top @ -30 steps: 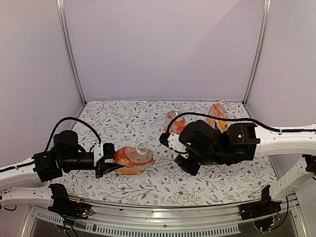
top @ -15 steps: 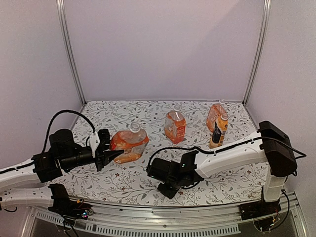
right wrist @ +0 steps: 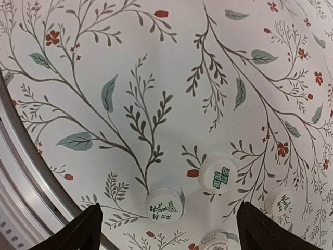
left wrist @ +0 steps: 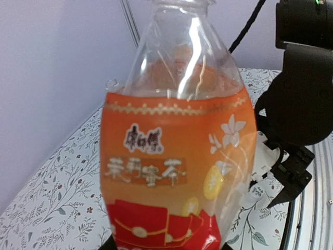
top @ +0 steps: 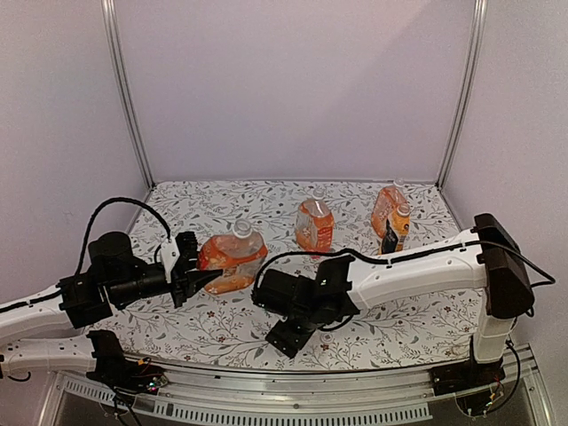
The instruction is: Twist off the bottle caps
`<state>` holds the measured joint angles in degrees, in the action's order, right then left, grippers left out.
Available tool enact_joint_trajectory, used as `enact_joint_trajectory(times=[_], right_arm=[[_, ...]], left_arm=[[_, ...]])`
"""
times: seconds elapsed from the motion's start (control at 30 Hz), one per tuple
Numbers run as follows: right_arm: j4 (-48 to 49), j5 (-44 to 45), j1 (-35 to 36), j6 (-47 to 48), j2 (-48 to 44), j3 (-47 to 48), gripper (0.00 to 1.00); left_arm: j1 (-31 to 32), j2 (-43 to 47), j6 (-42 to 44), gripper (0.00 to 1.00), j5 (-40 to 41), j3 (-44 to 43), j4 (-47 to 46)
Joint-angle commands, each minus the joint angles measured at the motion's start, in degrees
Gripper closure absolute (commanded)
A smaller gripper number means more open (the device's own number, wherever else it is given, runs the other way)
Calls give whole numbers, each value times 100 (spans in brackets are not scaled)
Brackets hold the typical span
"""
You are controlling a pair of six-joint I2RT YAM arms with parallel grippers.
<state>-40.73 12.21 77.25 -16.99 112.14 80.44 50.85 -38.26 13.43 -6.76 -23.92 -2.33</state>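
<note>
My left gripper (top: 201,277) is shut on the lower body of an orange drink bottle (top: 232,255) and holds it tilted above the left of the table. In the left wrist view this bottle (left wrist: 177,156) fills the frame and hides the fingers; its neck at the top edge looks bare. My right gripper (top: 287,336) hangs over the table's front edge, open, fingers (right wrist: 86,229) wide apart with nothing between them. Below it several white bottle caps lie loose on the cloth, among them one (right wrist: 164,207) between the fingers and another (right wrist: 218,175) beside it.
Three more bottles stand at the back right: one (top: 314,224) mid-table, one (top: 388,206) behind, and a black-labelled one (top: 393,233). Their tops are too small to read. The table's metal front rail (right wrist: 21,172) runs close by the right gripper. The right arm (left wrist: 307,78) looms beside the held bottle.
The right gripper swung down to the table's front edge and opened over the loose caps. The left gripper raised and turned its bottle slightly, then held still.
</note>
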Motion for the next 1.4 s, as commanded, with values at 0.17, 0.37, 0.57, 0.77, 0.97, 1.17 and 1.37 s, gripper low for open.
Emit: enact_joint_trajectory(times=[0.17, 0.37, 0.57, 0.77, 0.97, 1.17, 1.37], right_arm=[[333, -816, 62, 1363, -2007, 275, 10], [2288, -1156, -24, 2888, -3039, -408, 6], [2631, -1150, -214, 3452, -2469, 402, 9], [2675, -1660, -504, 3292, -2003, 693, 31], [2714, -1890, -563, 2936, -1952, 586, 58], [2722, -2002, -570, 2743, -1958, 502, 96], [2443, -1156, -578, 2500, -2100, 454, 100]], left_arm=[[-71, 47, 213, 96, -492, 79, -16], [-75, 91, 398, 96, -842, 65, 108], [-75, 56, 467, 96, -971, 39, 161], [-75, 98, 467, 96, -991, 62, 176], [-75, 95, 483, 96, -1009, 70, 170], [-75, 126, 491, 96, -1009, 81, 163], [-75, 165, 470, 3, -986, 111, 150]])
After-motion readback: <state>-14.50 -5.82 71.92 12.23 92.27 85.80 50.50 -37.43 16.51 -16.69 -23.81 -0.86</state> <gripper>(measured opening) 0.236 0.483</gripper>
